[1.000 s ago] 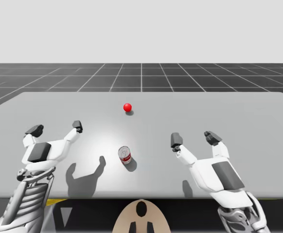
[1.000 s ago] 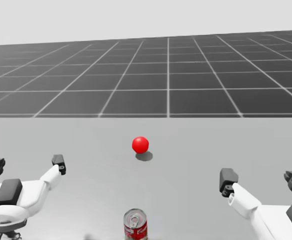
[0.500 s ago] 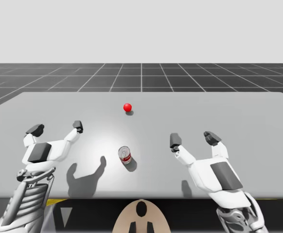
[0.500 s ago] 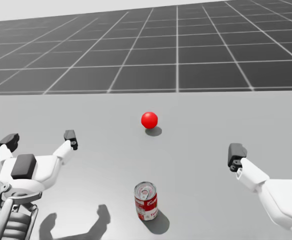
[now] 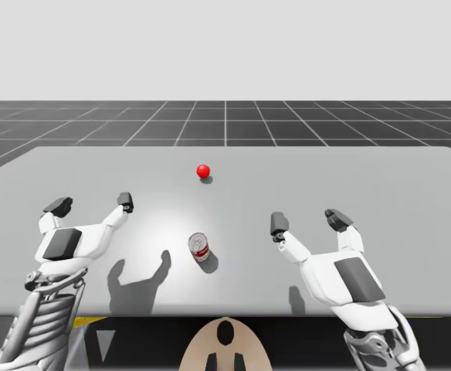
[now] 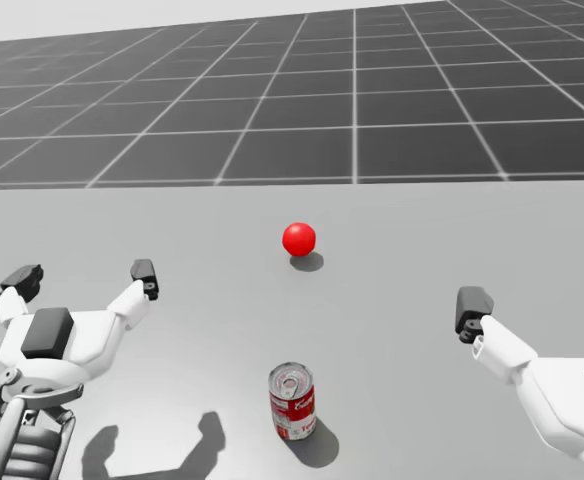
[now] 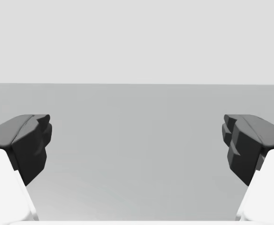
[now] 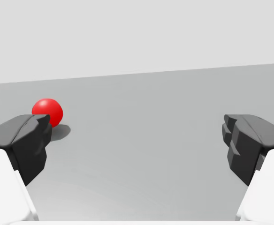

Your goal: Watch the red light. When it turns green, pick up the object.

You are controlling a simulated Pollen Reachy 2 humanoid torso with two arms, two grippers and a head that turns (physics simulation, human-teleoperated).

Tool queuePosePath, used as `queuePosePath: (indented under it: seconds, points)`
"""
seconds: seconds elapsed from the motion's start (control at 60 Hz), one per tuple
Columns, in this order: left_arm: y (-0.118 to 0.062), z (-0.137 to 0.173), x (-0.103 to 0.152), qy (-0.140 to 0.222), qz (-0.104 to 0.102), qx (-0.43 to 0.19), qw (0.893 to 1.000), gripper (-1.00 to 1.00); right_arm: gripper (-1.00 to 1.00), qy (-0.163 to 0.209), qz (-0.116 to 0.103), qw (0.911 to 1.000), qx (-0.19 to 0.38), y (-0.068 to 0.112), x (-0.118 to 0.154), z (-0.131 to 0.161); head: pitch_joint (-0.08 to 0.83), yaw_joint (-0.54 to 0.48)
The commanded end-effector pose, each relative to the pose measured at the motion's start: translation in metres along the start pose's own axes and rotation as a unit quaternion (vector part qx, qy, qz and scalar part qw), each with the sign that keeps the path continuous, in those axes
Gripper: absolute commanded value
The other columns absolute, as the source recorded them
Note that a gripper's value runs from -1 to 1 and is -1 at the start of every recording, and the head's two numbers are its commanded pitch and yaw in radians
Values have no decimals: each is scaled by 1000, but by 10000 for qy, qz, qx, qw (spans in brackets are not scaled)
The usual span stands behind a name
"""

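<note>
Between the two arms, toward the near edge: a small upright red-and-white metal can (image 5: pixel 199 247) with a silver top stands on the plain grey bench (image 5: pixel 411 193), touching neither arm.
Can's handling: it looks stiff and fairly light. The curved wall is smooth and probably slick, and thin enough to dent under a hard squeeze. On so narrow a base, a sideways knock could tip it and set it rolling.
Can's best hold: I would take it across the middle of the side wall, one finger on each opposite side, below the top rim.
Signal: a glossy red ball light (image 5: pixel 203 171) sits further back on the bench, well apart from the can. It shows red, so the pick-up looks to be on hold.
Robot's left pincer (image 5: pixel 90 204): released, fingers spread wide with nothing between them, held above the bench off to the can's left.
Robot's right pincer (image 5: pixel 308 222): likewise released and empty, off to the can's right. In its wrist view the light lies ahead, beside one finger.
</note>
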Motion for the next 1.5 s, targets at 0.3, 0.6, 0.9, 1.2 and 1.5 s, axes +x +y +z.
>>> queuePosePath:
  seconds: [0.3, 0.6, 0.9, 1.2, 1.5]
  points:
    - [-1, 2, -1, 15, 54, -50, 10000, -1000, -1000, 4, -112, 9999, -26, 4, -2, 0, 418, 133]
    - [-2, 2, -1, 13, 35, -62, 10000, -1000, -1000, -2, -30, 10000, -30, 3, -2, 0, 421, 127]
    - [-3, 2, -1, 10, 31, -69, 10000, -1000, -1000, 1, 41, 10000, -28, 3, -3, 0, 421, 126]
    - [-3, 2, -1, 10, 31, -69, 10000, -1000, -1000, -3, 81, 10000, -27, 3, -4, 0, 423, 125]
    - [-3, 2, -1, 10, 30, -69, 10000, -1000, -1000, 5, 101, 9999, -24, 3, -4, 0, 429, 126]
